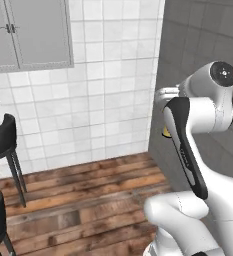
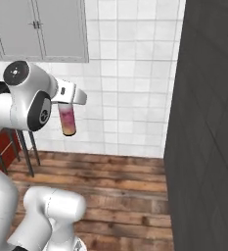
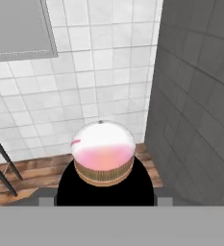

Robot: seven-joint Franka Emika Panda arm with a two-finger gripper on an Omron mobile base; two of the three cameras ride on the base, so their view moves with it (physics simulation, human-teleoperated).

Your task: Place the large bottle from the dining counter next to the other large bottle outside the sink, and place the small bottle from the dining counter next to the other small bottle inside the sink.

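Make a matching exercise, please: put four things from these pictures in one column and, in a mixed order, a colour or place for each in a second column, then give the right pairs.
1. bottle
2. cabinet
3. floor
4. stool

A. brown wooden planks
B. grey doors, high on the tiled wall
C. held in the hand, hanging above the floor
D. black seat, at the left edge of the left base view

Pairs: 1-C, 2-B, 3-A, 4-D

Your arm (image 2: 22, 112) is folded high, elbow raised, forearm reaching forward at about shoulder height. The end effector (image 2: 66, 110) points forward, its jaws closed around a bottle (image 2: 67, 121) that hangs upright below it, clear of the floor.
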